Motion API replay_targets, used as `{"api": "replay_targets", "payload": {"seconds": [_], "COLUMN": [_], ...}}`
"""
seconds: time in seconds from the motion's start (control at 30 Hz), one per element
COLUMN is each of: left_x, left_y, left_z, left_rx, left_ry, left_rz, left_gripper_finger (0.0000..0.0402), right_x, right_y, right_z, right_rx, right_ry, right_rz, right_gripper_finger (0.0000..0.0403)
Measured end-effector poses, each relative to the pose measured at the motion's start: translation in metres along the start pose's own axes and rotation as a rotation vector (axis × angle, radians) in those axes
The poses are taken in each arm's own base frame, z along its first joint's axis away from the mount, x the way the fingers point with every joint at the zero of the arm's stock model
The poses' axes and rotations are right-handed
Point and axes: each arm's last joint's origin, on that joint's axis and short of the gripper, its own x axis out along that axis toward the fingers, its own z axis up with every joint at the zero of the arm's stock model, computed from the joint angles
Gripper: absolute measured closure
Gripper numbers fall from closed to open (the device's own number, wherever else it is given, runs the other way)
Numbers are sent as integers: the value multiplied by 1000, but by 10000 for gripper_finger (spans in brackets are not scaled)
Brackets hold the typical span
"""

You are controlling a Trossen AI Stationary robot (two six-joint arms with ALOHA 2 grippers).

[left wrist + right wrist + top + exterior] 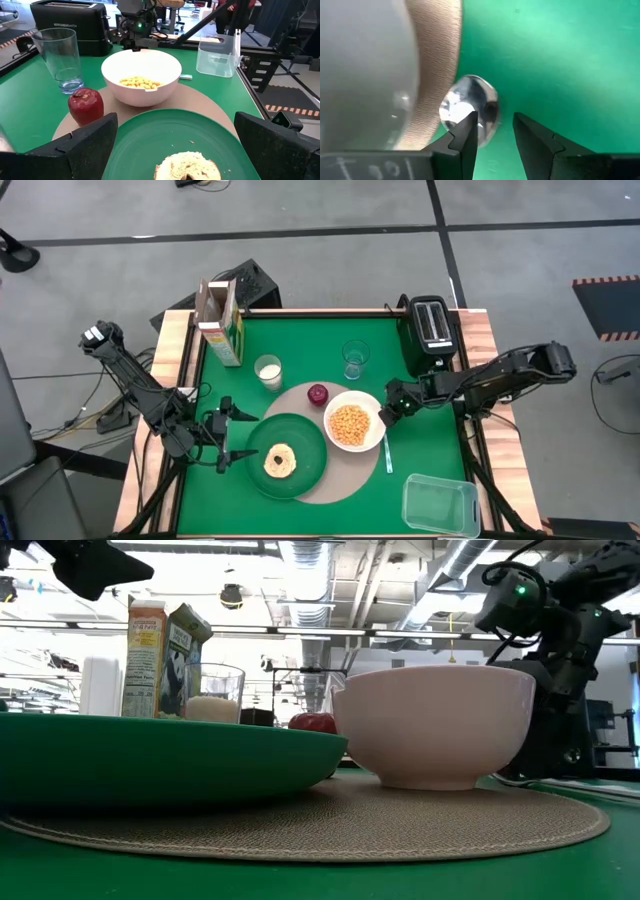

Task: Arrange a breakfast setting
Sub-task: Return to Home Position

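A round tan mat (335, 480) lies mid-table. On it rest a dark-green plate (305, 442) with a bagel (279, 462), a white bowl (352, 425) of cereal and a red apple (317, 394). A metal spoon (388, 455) lies on the table at the mat's right edge. A clear glass (355, 358) and a cereal box (220, 320) stand farther back. My left gripper (224, 435) is wide open just left of the plate, and the plate rim (170, 125) shows between its fingers. My right gripper (388, 412) is open, pointing down right over the spoon's bowl end (470, 106).
A black toaster (430, 330) stands at the far right. A glass of milk (268, 370) stands beside the cereal box. A clear plastic tub (440, 505) sits at the near right corner. Bare green table lies between the mat and the far edge.
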Motion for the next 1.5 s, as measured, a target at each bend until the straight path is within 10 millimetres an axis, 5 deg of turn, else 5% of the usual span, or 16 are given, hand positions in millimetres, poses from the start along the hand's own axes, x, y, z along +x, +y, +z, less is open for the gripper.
{"api": "replay_targets", "payload": {"seconds": [0.6, 0.93, 1.27, 1.5], "left_x": [0, 0, 6, 24], "left_y": [0, 0, 2, 25], "left_z": [0, 0, 8, 23], "left_rx": [3, -17, -17, 15], "left_ry": [0, 3, -22, -86], "left_rz": [0, -8, -71, 25], "left_gripper_finger": [15, 15, 15, 16], "right_x": [-21, -68, -126, -139], "right_y": [21, 19, 38, 63], "right_z": [12, 12, 20, 33], "right_rx": [-42, -74, -210, -442], "right_ry": [18, 4, -259, -531], "right_rz": [-39, -86, 165, 324], "right_gripper_finger": [247, 247, 247, 247]}}
